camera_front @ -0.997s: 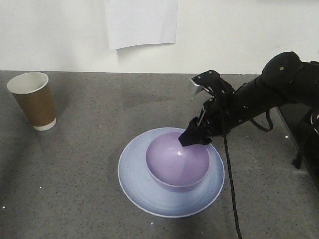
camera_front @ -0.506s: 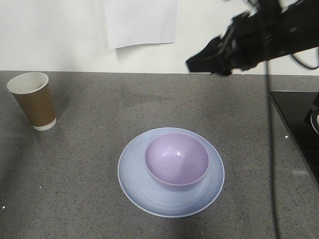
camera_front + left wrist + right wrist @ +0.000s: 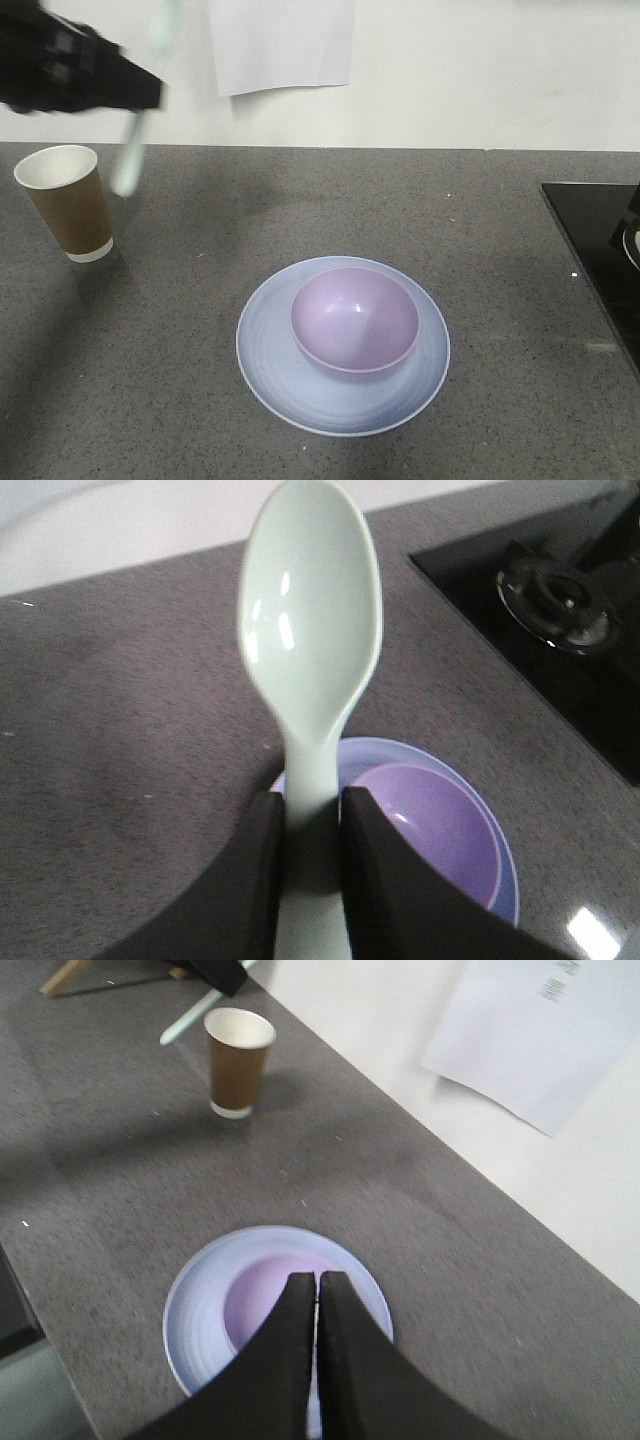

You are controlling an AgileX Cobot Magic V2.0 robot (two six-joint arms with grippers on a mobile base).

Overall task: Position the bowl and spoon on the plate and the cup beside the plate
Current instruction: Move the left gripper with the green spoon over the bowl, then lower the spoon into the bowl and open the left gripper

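The lavender bowl [image 3: 355, 318] sits inside the pale blue plate [image 3: 268, 352] on the grey counter. The brown paper cup [image 3: 70, 205] stands upright at far left, apart from the plate. My left gripper [image 3: 148, 95] hovers high above the cup, shut on the handle of the mint-green spoon [image 3: 130, 160], which hangs blurred. In the left wrist view the spoon [image 3: 310, 650] points away from the gripper [image 3: 310, 802], with bowl [image 3: 430, 820] and plate [image 3: 385, 752] beyond. My right gripper [image 3: 317, 1278] is shut and empty, high over the bowl [image 3: 258, 1295], plate [image 3: 195, 1310] and cup [image 3: 238, 1060].
A black cooktop [image 3: 600, 260] with a burner [image 3: 555, 595] borders the counter's right side. A white sheet of paper [image 3: 283, 45] hangs on the back wall. Grey counter surface lies between the cup and the plate.
The right arm lifted off the bowl's rim, rose, and left the front view. The left arm has come into view at upper left, holding the spoon above the cup.
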